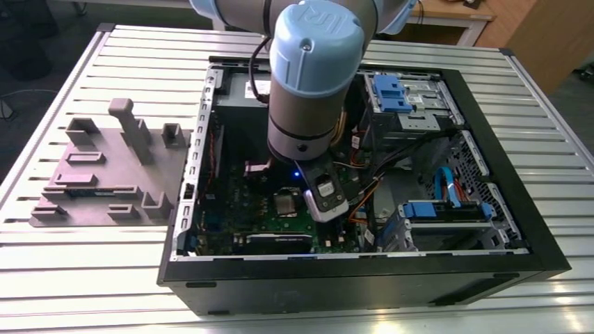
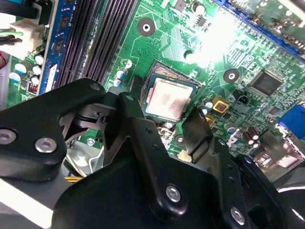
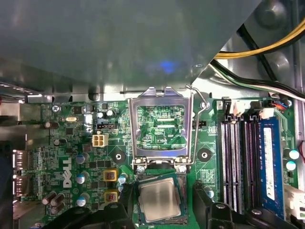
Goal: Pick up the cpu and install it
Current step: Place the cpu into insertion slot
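The cpu (image 3: 159,200) lies flat in its socket on the green motherboard (image 3: 71,143), metal lid facing up at me. I judge it light, stiff and slick on top, with a delicate underside, so I would take it by two opposite edges, never the face. It is square and has no long axis, and its edges run a little askew to the socket's. The silver retention frame (image 3: 159,97) stands open just beside it. My gripper (image 2: 162,107) hangs over it, fingers spread wide to either side, holding nothing.
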Robot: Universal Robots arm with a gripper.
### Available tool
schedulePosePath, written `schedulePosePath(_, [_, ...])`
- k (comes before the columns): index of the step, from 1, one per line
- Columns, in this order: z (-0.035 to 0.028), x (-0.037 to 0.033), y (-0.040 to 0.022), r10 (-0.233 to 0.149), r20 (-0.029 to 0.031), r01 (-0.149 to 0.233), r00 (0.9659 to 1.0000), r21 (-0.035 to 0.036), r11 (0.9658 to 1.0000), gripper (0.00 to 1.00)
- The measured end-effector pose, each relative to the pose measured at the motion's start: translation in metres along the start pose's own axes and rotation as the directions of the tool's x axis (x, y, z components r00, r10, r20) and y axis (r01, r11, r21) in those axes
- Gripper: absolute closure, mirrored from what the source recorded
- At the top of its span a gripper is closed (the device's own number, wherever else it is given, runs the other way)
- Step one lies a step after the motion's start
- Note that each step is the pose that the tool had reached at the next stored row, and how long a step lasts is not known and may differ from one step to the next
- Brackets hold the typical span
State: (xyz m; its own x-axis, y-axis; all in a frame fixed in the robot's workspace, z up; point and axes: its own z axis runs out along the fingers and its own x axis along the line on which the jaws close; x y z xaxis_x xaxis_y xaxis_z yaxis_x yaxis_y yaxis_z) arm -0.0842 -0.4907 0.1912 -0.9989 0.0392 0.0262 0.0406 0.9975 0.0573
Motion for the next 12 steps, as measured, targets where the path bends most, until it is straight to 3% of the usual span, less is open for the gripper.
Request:
schedulePosePath(2, [0.0008, 0.0000, -0.0001, -0.001, -0.0001, 0.001, 1.0000, 0.0001, 1.0000, 0.41])
schedulePosePath(6, [0.0007, 0.0000, -0.0001, -0.001, -0.0003, 0.001, 1.0000, 0.0002, 1.0000, 0.56])
schedulePosePath(12, [-0.0028, 0.0000, 0.0002, 0.008, 0.0005, -0.008, 1.0000, -0.0006, 1.0000, 0.56])
